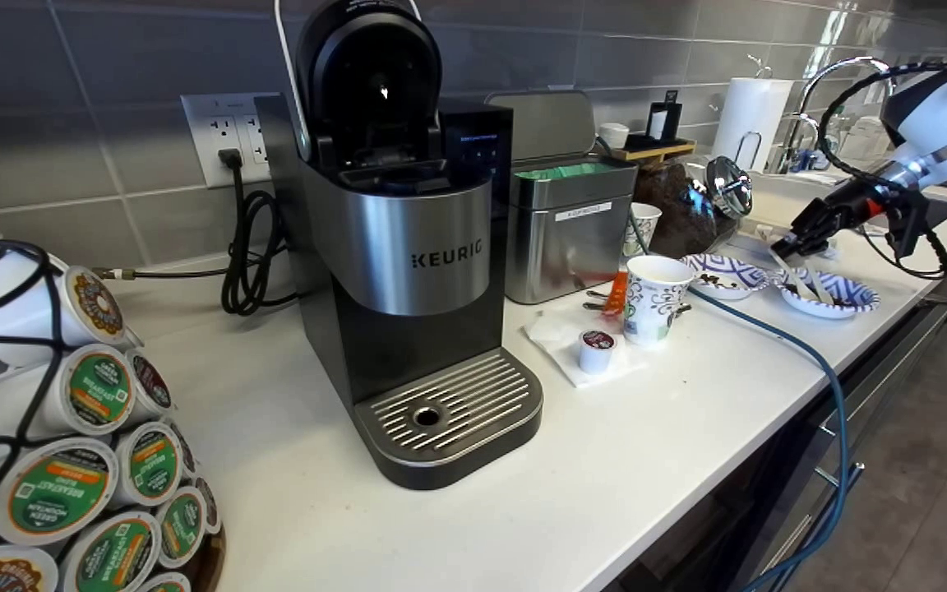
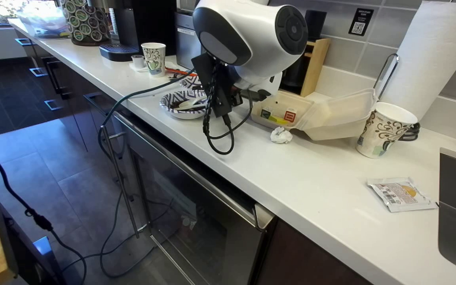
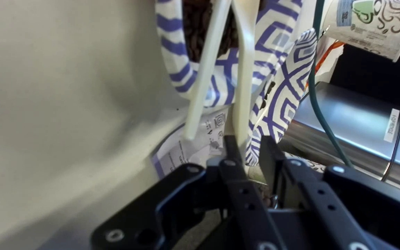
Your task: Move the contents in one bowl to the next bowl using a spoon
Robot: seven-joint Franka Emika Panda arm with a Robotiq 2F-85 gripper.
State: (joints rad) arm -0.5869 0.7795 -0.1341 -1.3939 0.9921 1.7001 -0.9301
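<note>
A white paper bowl with a blue pattern holds dark beans. Two pale utensils stand in it, a left handle and a right handle; their lower ends are hidden. This bowl shows in both exterior views. A similar bowl with a few dark beans stands beside it, also in an exterior view. My gripper is open, its fingertips at the right handle's end. That handle overlaps the left fingertip; I cannot tell whether they touch. In an exterior view, the gripper is just above the handles.
A blue-green hose crosses the counter beside the bowls. A paper cup, a metal tin and a bean jar stand nearby. An open takeout box and crumpled paper lie beside the arm.
</note>
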